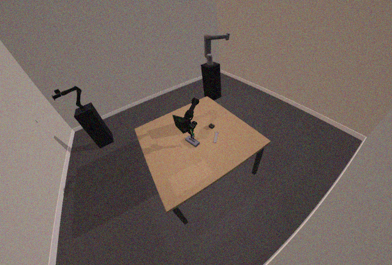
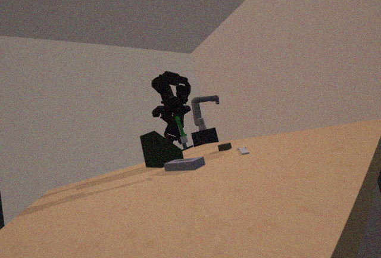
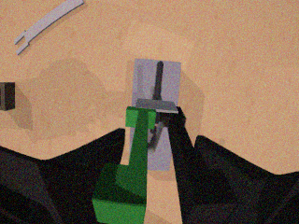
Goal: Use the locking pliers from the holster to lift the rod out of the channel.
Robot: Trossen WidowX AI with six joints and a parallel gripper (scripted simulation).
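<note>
One gripper (image 1: 192,128) (image 2: 174,131) (image 3: 161,138) grips your pliers (image 1: 192,132) (image 2: 180,126) (image 3: 138,154).
Exterior view shows you rod (image 2: 188,148) (image 3: 159,79) above block (image 1: 196,144) (image 2: 184,165) (image 3: 172,72), apart; wrist view overlaps them.

In the wrist view, the green and black pliers (image 3: 138,154) run out at the bottom edge, so the ends of their handles are not seen. The grey metal plate of their head covers the middle of the pale grey channel block (image 3: 170,77). Below this plate, the dark jaw parts are blurred, and I cannot tell if they touch anything. The small dark box (image 3: 7,96) is cut by the left edge. In the top view, the black gripper (image 1: 192,131) is too small for its fingers to be told apart.
</note>
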